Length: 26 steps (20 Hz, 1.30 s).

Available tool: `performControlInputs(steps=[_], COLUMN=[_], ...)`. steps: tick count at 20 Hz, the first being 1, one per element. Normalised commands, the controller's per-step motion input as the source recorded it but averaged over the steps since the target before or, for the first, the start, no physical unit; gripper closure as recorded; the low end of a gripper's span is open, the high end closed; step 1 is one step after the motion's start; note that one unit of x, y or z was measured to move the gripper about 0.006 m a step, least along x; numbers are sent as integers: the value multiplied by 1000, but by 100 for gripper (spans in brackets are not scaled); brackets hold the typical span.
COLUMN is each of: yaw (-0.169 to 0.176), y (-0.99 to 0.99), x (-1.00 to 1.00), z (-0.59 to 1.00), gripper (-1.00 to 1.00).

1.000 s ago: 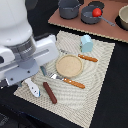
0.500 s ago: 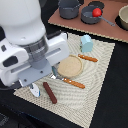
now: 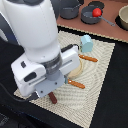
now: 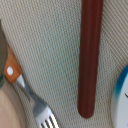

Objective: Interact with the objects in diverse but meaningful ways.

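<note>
Smooth brown rod-shaped sausage is seen on ribbed woven beige placemat, w/ jaws wide open.

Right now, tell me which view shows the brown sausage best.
The wrist view: the brown sausage runs nearly full length across the woven mat, unobstructed. In the exterior view the arm hides about half of it, leaving one dark end below the wrist.

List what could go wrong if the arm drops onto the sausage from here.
1. The brown sausage lies close between the fork and a white piece; fingers coming down may knock either.
2. In the exterior view the arm hides about half of the sausage, so the wrist view can better guide alignment.
3. The gripper itself is seen in the exterior view; its jaws are wide open.
</note>
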Motion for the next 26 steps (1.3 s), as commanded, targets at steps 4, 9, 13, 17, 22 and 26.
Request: performControlInputs(steps=[4,9,13,17,22,26], yaw=[0,0,0,0,0,0], y=[0,-9,-80,-74,-60,-74], x=[-12,-6,-111,-77,-6,16], z=[-6,-119,-136,-219,-22,-6], gripper=[-100,-100,-100,-100,100,100])
